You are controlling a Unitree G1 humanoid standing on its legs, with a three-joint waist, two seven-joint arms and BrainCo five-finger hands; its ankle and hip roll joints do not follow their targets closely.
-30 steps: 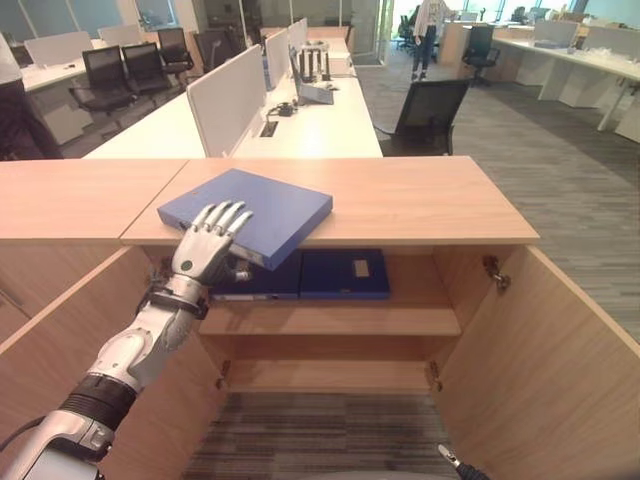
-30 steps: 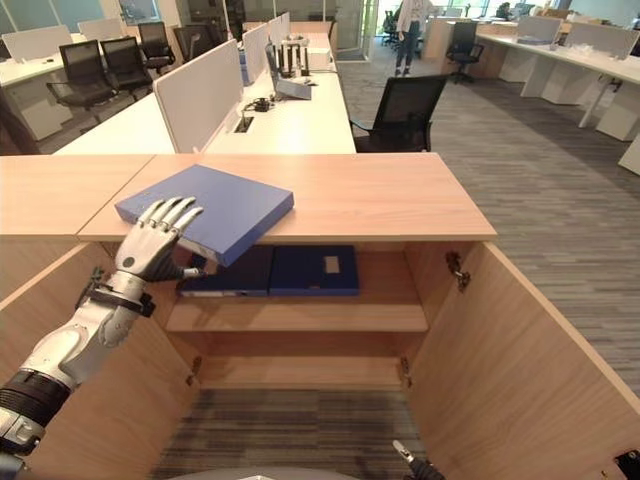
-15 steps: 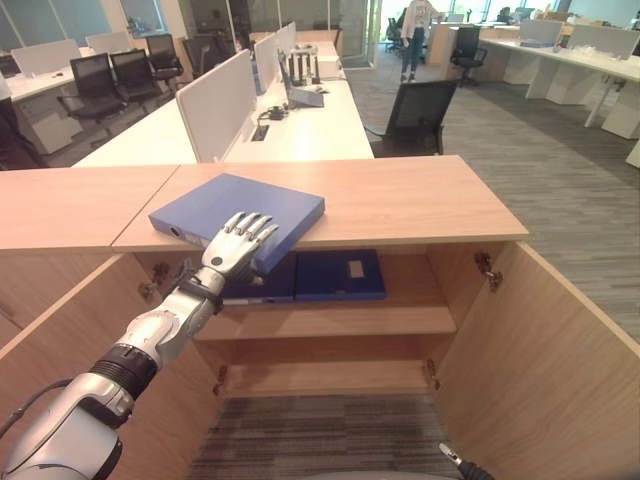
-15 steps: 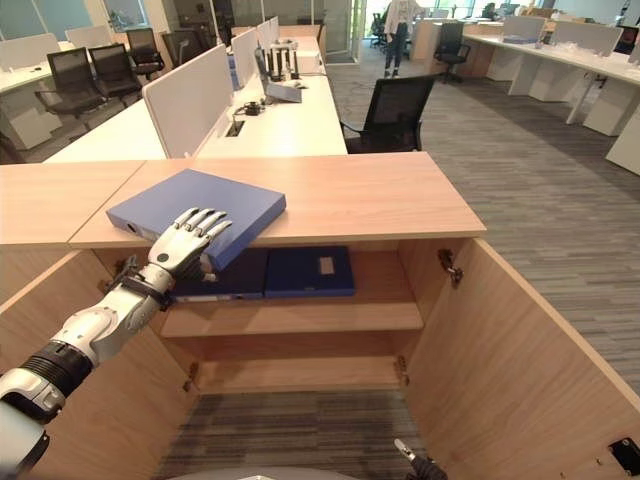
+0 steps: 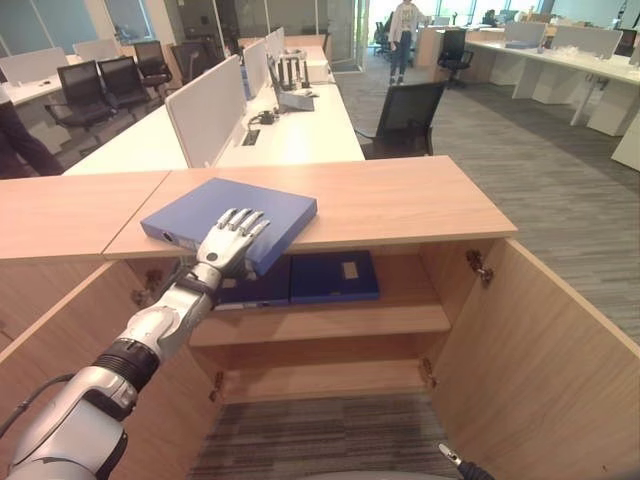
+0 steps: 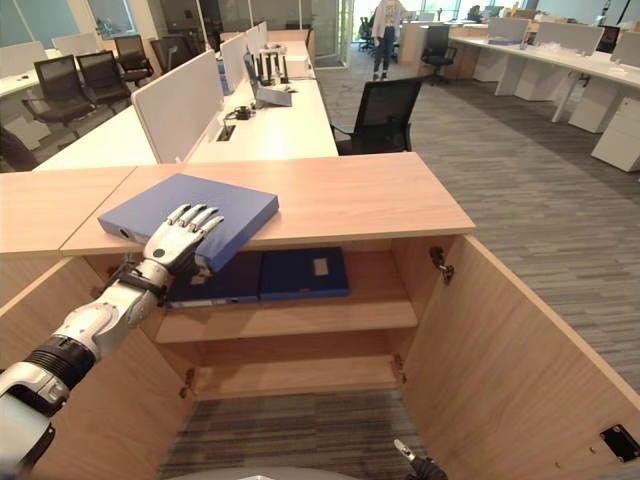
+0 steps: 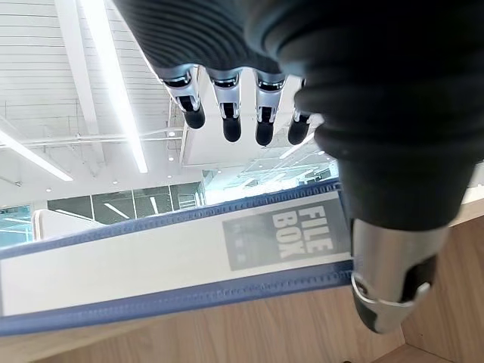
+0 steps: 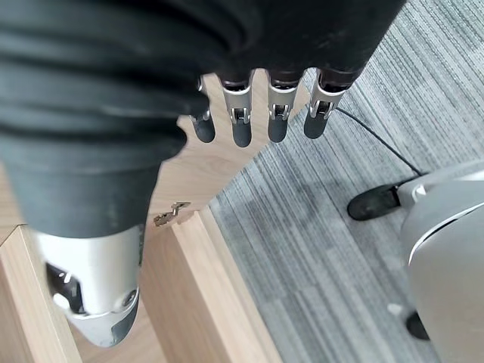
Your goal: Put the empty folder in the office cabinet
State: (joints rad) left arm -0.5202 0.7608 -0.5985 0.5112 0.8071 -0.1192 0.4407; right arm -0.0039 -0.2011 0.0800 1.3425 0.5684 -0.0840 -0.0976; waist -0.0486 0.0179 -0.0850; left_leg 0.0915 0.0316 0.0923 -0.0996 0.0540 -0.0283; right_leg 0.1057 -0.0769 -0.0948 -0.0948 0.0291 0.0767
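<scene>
A blue folder (image 5: 255, 205) lies flat on top of the wooden cabinet (image 5: 400, 200), its near corner jutting over the front edge. My left hand (image 5: 230, 243) is open around that corner with straight fingers above the cover and the thumb below the edge. In the left wrist view the fingers (image 7: 231, 113) stand above the folder's labelled spine (image 7: 189, 265) and the thumb (image 7: 389, 280) under it. My right hand (image 8: 240, 121) hangs open over the carpet beside a cabinet door.
Both cabinet doors stand open, the right door (image 5: 540, 350) swung far out. Two blue folders (image 5: 335, 277) lie on the upper shelf; the lower shelf (image 5: 320, 378) is bare. Desks and chairs (image 5: 410, 110) stand behind the cabinet. A person (image 5: 405, 25) stands far back.
The camera has shifted. My left hand has moved a little farther over the folder's overhanging corner; the folder lies where it was.
</scene>
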